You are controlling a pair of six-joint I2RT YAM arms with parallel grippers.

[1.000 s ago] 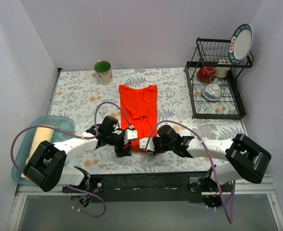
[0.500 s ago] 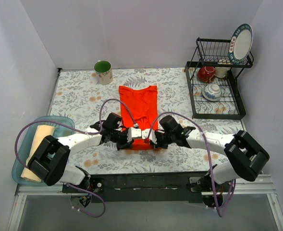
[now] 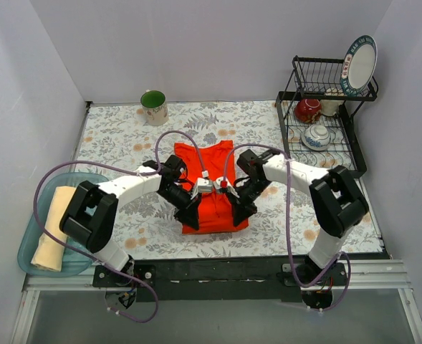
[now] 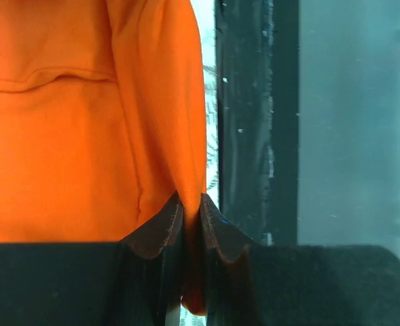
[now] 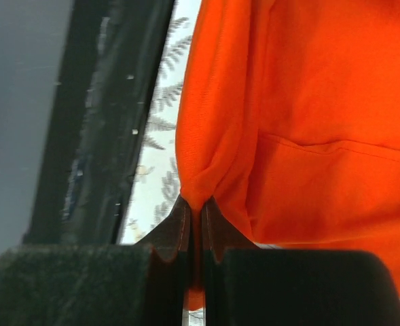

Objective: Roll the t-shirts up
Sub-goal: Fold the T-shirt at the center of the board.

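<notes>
Ahead of both sets of fingertips: a bare strip of the table, then its black near edge. In my judgement, cloth dragged this way could spill over that edge.
Left gripper: its jaws are narrow and nip a thin fold at one side of the orange-red t-shirt. Little cloth sits between the pads, so a sharp tug may pull it free.
Right gripper: it is fully closed, on a thinner pinch at the shirt's other side. With unequal bites, the two sides may roll unevenly.
Between the grippers: the shirt spans from one grip to the other. If the arms travel at different rates, the roll will probably skew into a cone.
Well out past the left gripper's outer side: the cream t-shirt lies as a long bundle in the teal bin, apart from both hands. I cannot tell how tidy that bundle is.
Over the wrists: purple cables loop above the cloth and could snag a raised fold.
Behind the wrists: the rest of the orange-red shirt lies flat on the table. Nothing pins it, so it may slide instead of wrapping.
Far behind the left wrist: a green mug stands near the shirt's far end, where pushed cloth might nudge it.
Far off the right gripper's outer side: a dish rack of crockery. A wide swing of the right elbow could knock it.
</notes>
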